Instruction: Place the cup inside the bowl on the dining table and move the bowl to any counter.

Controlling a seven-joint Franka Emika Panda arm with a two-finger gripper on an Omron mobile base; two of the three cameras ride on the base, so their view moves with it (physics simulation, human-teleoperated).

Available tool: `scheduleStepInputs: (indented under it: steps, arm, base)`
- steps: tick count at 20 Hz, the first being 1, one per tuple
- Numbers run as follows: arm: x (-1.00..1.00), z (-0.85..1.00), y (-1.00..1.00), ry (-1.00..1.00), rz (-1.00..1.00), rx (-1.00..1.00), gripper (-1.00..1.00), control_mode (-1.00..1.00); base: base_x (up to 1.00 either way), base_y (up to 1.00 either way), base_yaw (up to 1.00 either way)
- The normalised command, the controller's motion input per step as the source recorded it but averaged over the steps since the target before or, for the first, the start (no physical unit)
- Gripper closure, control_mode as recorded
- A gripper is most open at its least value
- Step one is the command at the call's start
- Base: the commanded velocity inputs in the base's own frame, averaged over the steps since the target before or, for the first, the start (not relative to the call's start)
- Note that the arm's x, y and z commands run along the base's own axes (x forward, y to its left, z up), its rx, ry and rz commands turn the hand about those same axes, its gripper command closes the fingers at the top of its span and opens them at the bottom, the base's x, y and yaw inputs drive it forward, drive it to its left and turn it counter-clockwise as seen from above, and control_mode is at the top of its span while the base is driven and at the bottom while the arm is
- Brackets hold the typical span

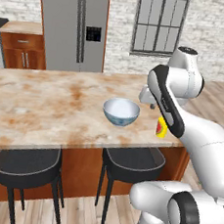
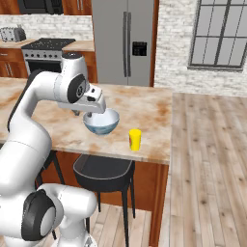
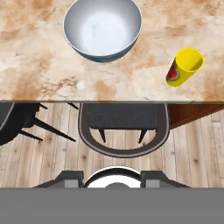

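Here, in the left base view, one bowl (image 1: 121, 111) is seen upright on the dining table (image 1: 45, 111), near its front edge, and one yellow cup (image 1: 162, 128) stands to the right of it, partly hidden behind the white arm (image 1: 182, 117). Two black stools (image 1: 26, 166) are tucked under the front edge. One steel refrigerator (image 1: 74, 26) stands against the back wall, with one window (image 1: 158, 22) to its right.

In the right base view, the same single bowl (image 2: 101, 122) is partly covered by the hand, and the single cup (image 2: 135, 139) stands apart from it, close to the table corner. One stove (image 2: 44, 52) and one toaster (image 2: 12, 34) are seen at the back left.

In the hand view, the gripper (image 3: 112, 179) is held over a stool (image 3: 123, 129), off the table edge; two fingertips (image 3: 70, 177) are seen with nothing between them. Whether they are spread or drawn in cannot be told.
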Motion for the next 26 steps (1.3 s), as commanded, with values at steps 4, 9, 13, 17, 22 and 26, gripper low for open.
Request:
scheduleStepInputs:
  steps: [4,9,13,17,22,26]
  arm:
    - [0.00,0.00,0.00,0.02,0.00,0.00,-1.00,-1.00]
    - [-0.01,0.00,0.00,0.01,-0.01,0.00,-1.00,-1.00]
    - [0.00,-0.06,-0.20,0.04,-0.04,0.00,-1.00,-1.00]
    - [0.00,-0.08,-0.43,0.05,-0.04,0.00,-1.00,-1.00]
    - [0.01,-0.06,-0.49,0.00,-0.03,0.00,-1.00,-1.00]
    - [0.00,0.00,-0.49,0.00,-0.01,0.00,-1.00,-1.00]
  base:
    - [0.00,0.00,0.00]
    - [0.00,0.00,0.00]
    - [0.00,0.00,0.00]
    - [0.00,0.00,0.00]
    - [0.00,0.00,0.00]
    - [0.00,0.00,0.00]
